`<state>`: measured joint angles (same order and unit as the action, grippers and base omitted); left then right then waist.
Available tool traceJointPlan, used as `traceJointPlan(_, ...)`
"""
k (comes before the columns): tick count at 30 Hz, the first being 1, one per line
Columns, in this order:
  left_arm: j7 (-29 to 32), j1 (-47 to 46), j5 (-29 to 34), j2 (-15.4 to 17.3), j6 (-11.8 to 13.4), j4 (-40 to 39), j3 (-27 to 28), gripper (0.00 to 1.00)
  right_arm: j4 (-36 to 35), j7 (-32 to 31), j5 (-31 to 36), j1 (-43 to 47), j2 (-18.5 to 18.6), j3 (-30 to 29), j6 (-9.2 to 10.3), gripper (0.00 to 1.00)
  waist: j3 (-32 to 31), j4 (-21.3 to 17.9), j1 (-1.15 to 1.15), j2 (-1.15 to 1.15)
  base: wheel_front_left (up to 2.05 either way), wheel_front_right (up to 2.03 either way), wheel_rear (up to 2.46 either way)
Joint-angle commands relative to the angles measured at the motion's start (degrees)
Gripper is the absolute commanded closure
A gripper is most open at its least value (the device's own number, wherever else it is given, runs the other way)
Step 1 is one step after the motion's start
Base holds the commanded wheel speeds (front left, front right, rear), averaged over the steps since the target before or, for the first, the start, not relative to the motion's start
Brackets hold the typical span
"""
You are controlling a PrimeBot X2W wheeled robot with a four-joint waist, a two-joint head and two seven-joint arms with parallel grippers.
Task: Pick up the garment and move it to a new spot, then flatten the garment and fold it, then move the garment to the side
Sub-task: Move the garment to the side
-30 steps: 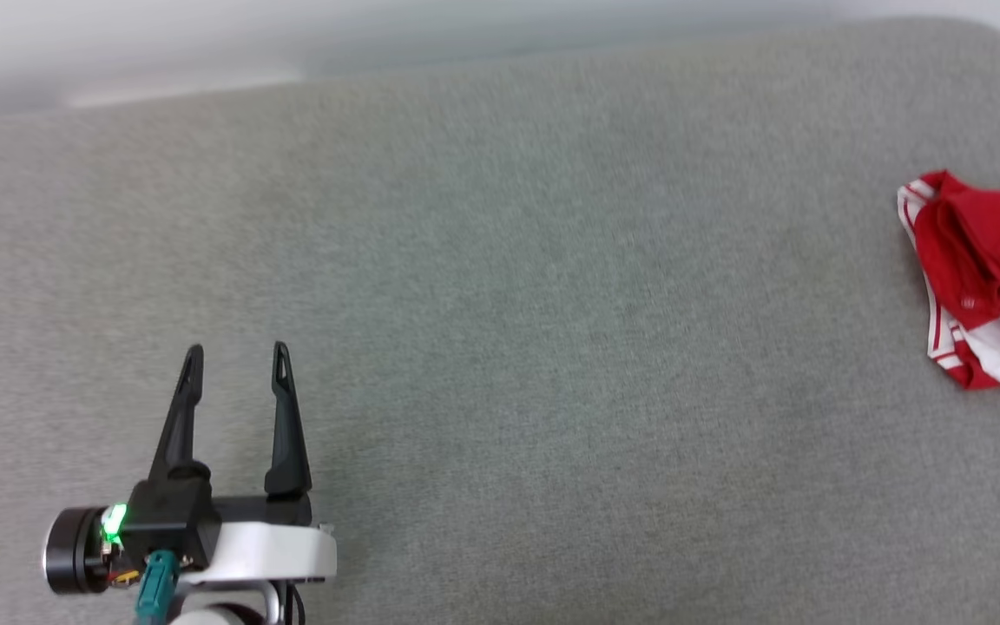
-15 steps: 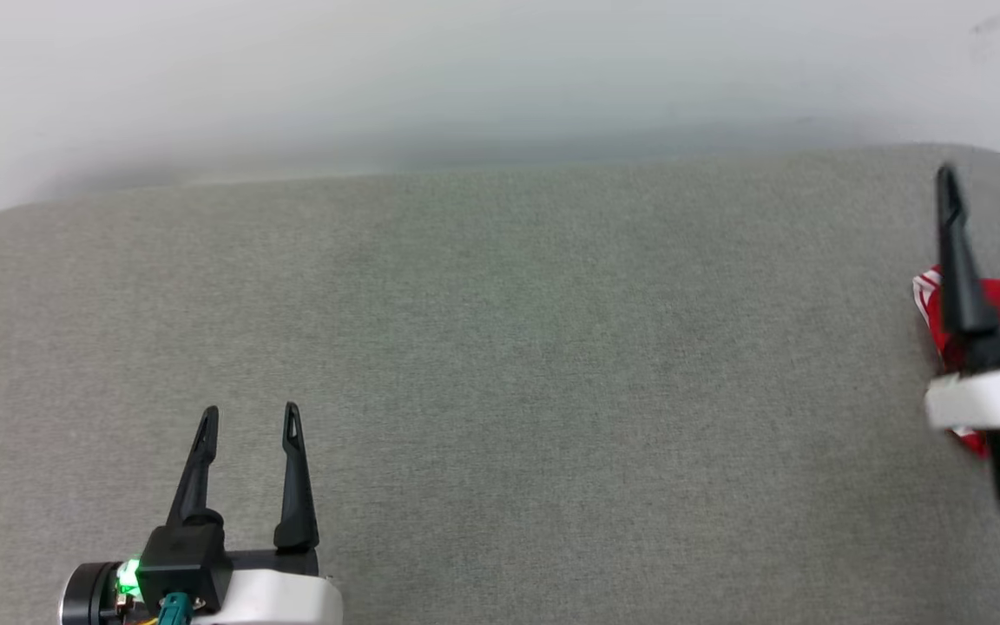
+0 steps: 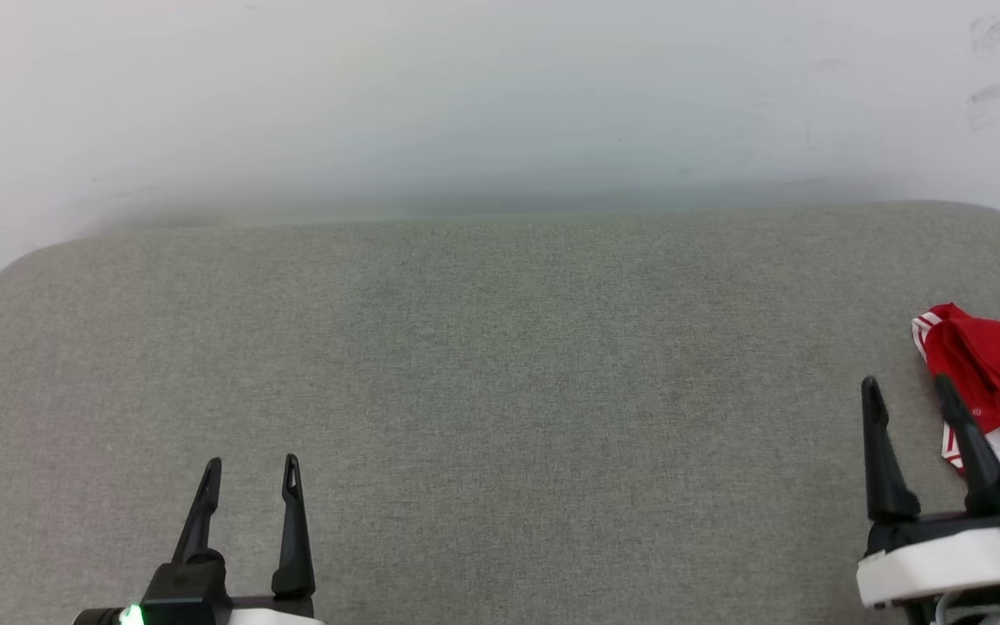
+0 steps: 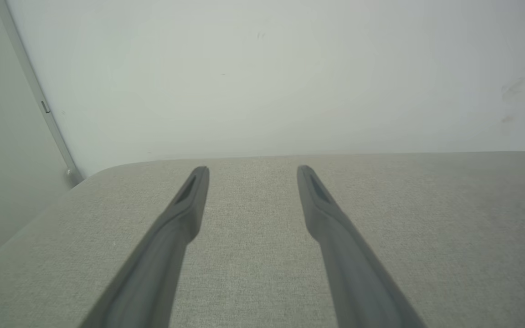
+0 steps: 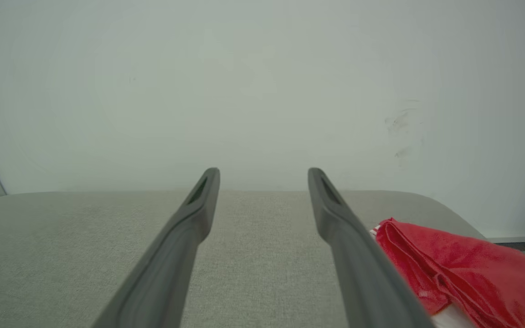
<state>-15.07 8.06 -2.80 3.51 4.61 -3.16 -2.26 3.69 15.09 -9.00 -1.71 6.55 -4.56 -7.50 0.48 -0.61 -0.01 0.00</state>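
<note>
Looking down in the head view, the red-and-white garment point(image 3: 999, 382) lies bunched in a heap at about 3 o'clock on the grey tabletop point(image 3: 500, 391), at its right edge and partly cut off by the frame. The right gripper point(image 3: 906, 382) sits at 4 o'clock, its fingers spread wide and holding nothing. Its outer finger crosses in front of the cloth's near-left edge, and I cannot tell whether the two touch. The left gripper point(image 3: 253, 463) sits at 7 o'clock, fingers apart and empty, well apart from the garment.

In the left wrist view, the left gripper's fingers stand wide over bare grey fabric, with a pale wall point(image 4: 262, 68) at 12 o'clock.

In the right wrist view, the fingers are wide with nothing between them. The garment is at 4 o'clock, just beside the right-hand finger, with red folds lying over a strip of white.

A bundle lying at the side fits two stages: a shirt waiting to be carried to the middle and flattened, or one folded and set aside. The folds look loose, but that does not settle it. The right gripper is the nearer of the two to the cloth.
</note>
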Motion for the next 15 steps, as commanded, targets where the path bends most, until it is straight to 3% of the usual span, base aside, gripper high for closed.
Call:
traceJointPlan(1,-0.1,0.7,-0.3,0.0,-0.3,0.3,0.1,0.00,-0.5,0.1,0.1,1.7,-0.7,0.1,0.02,0.00,-0.3,-0.2,0.01,0.00,0.00,0.00,0.00)
traceJointPlan(15,-0.1,1.9,-0.9,-0.3,-1.8,2.7,0.2,0.00,-3.6,0.1,0.6,10.5,-3.2,0.9,0.02,0.00,-1.9,0.3,0.01,0.00,0.00,0.00,0.00)
